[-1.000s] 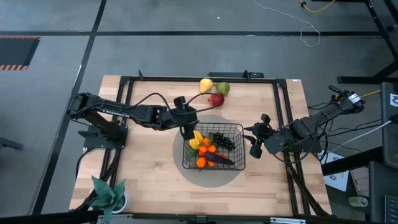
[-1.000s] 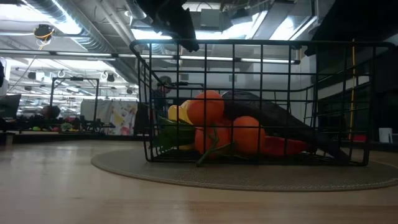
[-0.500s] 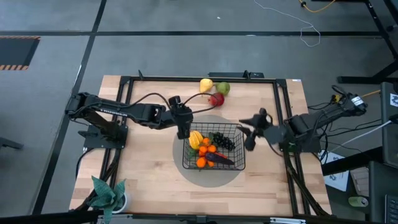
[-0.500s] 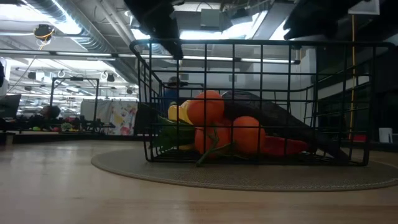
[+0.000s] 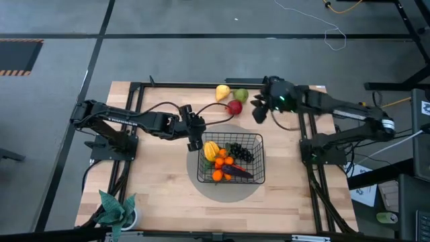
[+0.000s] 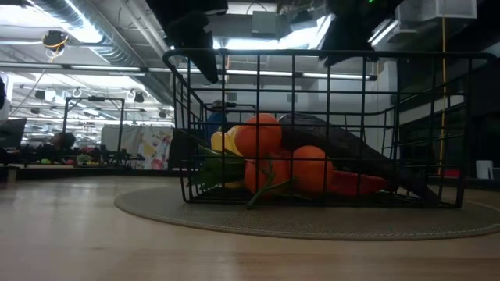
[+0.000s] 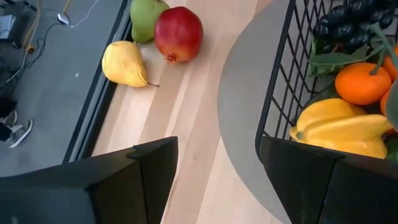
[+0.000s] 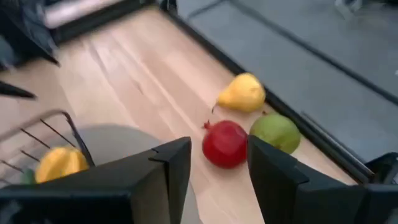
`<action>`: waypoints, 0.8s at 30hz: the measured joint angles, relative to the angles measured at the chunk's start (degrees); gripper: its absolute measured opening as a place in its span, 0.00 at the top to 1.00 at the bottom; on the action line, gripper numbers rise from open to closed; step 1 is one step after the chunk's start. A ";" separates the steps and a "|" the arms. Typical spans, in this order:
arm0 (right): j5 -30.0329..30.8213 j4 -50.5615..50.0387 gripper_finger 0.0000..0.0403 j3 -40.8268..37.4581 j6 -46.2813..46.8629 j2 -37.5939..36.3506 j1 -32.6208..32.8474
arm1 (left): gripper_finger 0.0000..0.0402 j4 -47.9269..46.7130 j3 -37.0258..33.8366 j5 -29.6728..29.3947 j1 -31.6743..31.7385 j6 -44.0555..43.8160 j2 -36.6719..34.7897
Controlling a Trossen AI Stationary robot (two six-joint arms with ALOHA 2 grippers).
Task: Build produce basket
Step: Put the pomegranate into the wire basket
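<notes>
Right gripper, jaws parted and empty, has swung from beside the basket to just short of the red pomegranate, evidently the next pick; left gripper, open, has withdrawn to the basket's edge.

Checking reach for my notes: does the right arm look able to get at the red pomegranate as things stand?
Probably yes. The right gripper hangs part open well above the table, short of the red pomegranate, nothing between them; the green apple and pear crowd its far side.

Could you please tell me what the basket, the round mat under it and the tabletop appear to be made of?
Basket: thin black wire, probably coated metal, judging by its open welded-looking grid and matte finish.
Round mat: flat grey, dull surface; possibly felt or rubber, unclear.
Tabletop: pale wood, seemingly butcher-block planks, with visible strips and grain under a light satin finish.
</notes>
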 joint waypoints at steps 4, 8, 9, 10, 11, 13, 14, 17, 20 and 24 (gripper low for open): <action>-9.61 -0.47 0.64 4.89 -6.50 9.98 -5.46 | 0.46 0.21 -0.01 0.04 0.01 -0.19 -2.22; -18.88 -0.78 0.64 9.94 -10.46 19.76 -8.52 | 0.46 -1.44 -0.04 0.17 0.69 -0.36 -6.75; -20.61 -0.77 0.64 11.26 -10.68 21.90 -8.91 | 0.46 -1.32 -0.01 0.04 0.70 -0.41 -8.36; -21.52 -0.86 0.64 12.66 -10.96 23.92 -9.07 | 0.46 -2.06 -0.05 0.08 0.70 -0.54 -10.17; -22.01 -0.70 0.64 14.09 -11.34 25.80 -9.07 | 0.46 -2.81 -0.19 0.17 0.67 -0.77 -12.26; -22.08 -0.53 0.64 16.33 -12.76 28.97 -9.00 | 0.46 -2.55 -0.04 0.08 0.55 -1.33 -15.67; -22.04 -0.67 0.64 17.48 -13.51 30.53 -8.96 | 0.46 -2.80 -0.02 0.15 0.55 -1.64 -17.30; -21.92 -0.55 0.64 19.55 -15.89 33.98 -8.51 | 0.46 -3.40 -0.12 -0.02 0.50 -2.94 -21.52; -21.73 -0.46 0.64 19.94 -18.26 36.21 -8.15 | 0.46 -4.55 -0.15 0.08 0.48 -4.97 -24.65; -17.19 -0.61 0.64 19.94 -17.61 39.31 -8.04 | 0.46 -4.79 -0.26 -0.23 0.50 -6.24 -26.51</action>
